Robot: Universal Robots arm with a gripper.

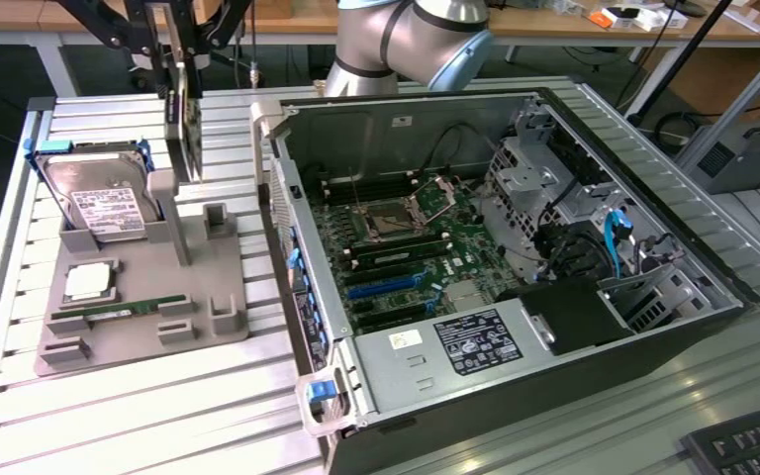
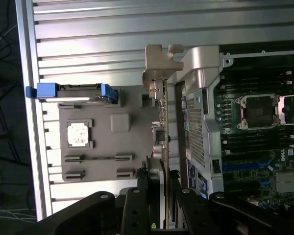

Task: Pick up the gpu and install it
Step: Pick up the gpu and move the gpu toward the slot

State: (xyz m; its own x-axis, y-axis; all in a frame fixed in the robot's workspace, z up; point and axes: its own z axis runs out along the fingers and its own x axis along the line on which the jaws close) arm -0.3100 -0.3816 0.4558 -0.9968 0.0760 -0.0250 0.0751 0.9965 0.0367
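GPU [image 1: 185, 119] is a thin flat card hanging upright and edge-on above the grey moulded plastic tray [image 1: 130, 341]. The black jaws are closed partway on it, pinching both flat faces. An open steel PC case [image 1: 394, 114] sits just beside the tray, on the ribbed aluminium bench [image 1: 155, 416].

The open case [image 1: 394, 124] leaves the motherboard [image 1: 407, 247] free from above. Its near wall [image 1: 281, 188] and the upright hard drive [image 1: 103, 203] flank the gpu [image 1: 185, 119].
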